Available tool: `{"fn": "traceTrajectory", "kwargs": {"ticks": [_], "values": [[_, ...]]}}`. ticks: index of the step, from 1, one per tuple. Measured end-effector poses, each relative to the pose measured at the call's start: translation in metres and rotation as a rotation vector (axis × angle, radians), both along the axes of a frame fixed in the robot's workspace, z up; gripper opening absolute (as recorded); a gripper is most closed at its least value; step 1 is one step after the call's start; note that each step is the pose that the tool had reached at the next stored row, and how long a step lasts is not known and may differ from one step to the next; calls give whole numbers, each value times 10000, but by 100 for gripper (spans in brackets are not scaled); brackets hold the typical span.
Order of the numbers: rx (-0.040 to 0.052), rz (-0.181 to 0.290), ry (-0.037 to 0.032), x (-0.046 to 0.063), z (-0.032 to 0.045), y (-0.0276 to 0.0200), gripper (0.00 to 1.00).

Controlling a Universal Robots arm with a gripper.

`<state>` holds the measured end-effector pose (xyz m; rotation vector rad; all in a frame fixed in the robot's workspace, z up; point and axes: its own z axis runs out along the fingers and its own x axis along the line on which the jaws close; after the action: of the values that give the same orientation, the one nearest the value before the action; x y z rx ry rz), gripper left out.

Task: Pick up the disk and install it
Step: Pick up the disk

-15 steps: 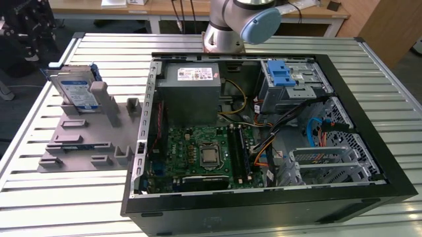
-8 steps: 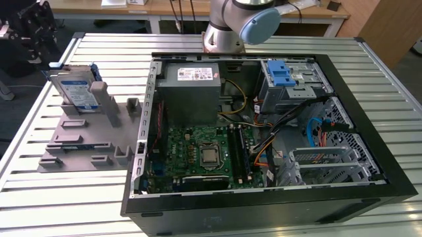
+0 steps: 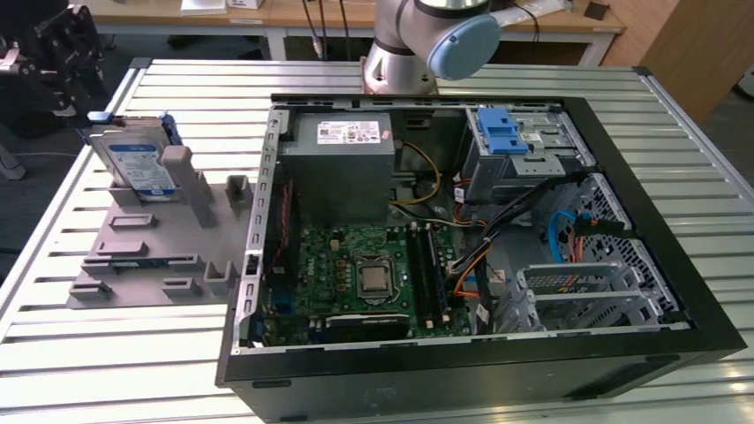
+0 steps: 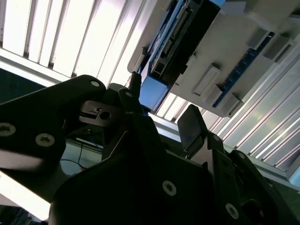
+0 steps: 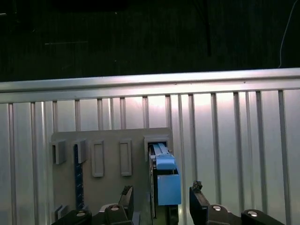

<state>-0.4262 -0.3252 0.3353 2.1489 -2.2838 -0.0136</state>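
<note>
Silver metal hard disk with a blue plastic bracket (image 3: pixel 133 166) parked in its holder, black gripper (image 5: pixel 161 188) partly open

The disk stands on edge in a grey plastic fixture plate (image 3: pixel 141 252) on the slatted metal table (image 3: pixel 118 353), on the exterior view's left of the open black computer case (image 3: pixel 471 380). In the first wrist view its blue end sits between the spread fingers (image 5: pixel 199 201), with gaps on both sides.

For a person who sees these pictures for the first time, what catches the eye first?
The open black computer case lies on the slatted metal table, its green motherboard exposed. At the exterior view's left, the disk stands on edge in a grey fixture. In the first wrist view the open pincer faces the disk, one finger to each side of it.
</note>
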Motion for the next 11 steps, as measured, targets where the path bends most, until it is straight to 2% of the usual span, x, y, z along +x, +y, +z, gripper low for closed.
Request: {"fn": "traceTrajectory", "kwargs": {"ticks": [11], "values": [[16, -1, -1, -12, -93, 1, 59]]}}
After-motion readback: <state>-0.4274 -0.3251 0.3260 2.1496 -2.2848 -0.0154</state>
